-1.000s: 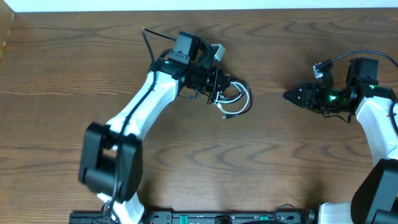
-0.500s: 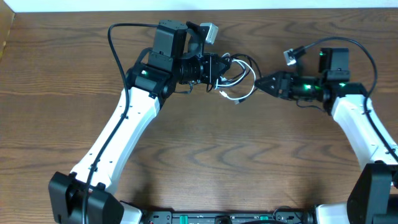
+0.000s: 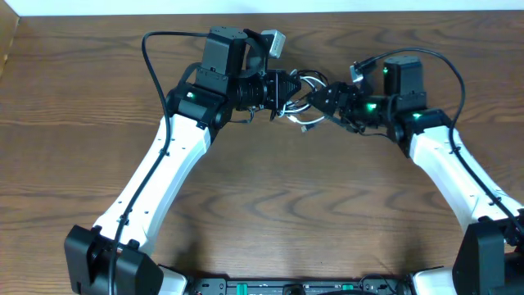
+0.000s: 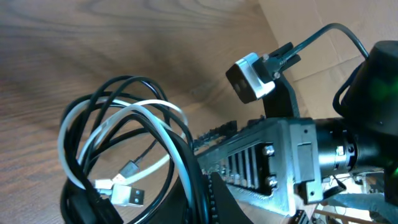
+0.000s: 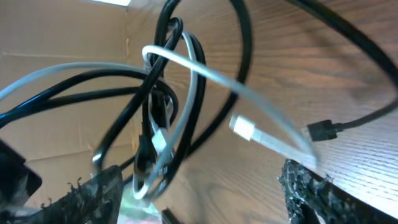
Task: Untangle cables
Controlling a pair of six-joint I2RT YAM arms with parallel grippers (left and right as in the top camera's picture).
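Note:
The cables (image 3: 301,117) are a tangled bundle of black loops and one white cord, held above the wooden table near its far edge. My left gripper (image 3: 286,92) is shut on the bundle from the left. In the left wrist view the loops (image 4: 149,107) hang ahead of the closed fingers (image 4: 199,186), with a silver USB plug (image 4: 127,195) dangling. My right gripper (image 3: 323,97) is open at the bundle's right side. In the right wrist view its fingers (image 5: 199,186) are spread, with the loops (image 5: 163,99), a white plug (image 5: 244,128) and a black plug (image 5: 321,130) ahead of them.
The two arms meet nose to nose at the back middle of the table (image 3: 270,205). A thick black wire (image 3: 150,51) arcs from the left arm. A cardboard box edge (image 3: 6,41) stands at the far left. The table's far edge runs just behind the grippers.
The left arm first swung back and lifted the bundle, then held still. The right gripper has moved left until its open fingers reach the bundle's right side.

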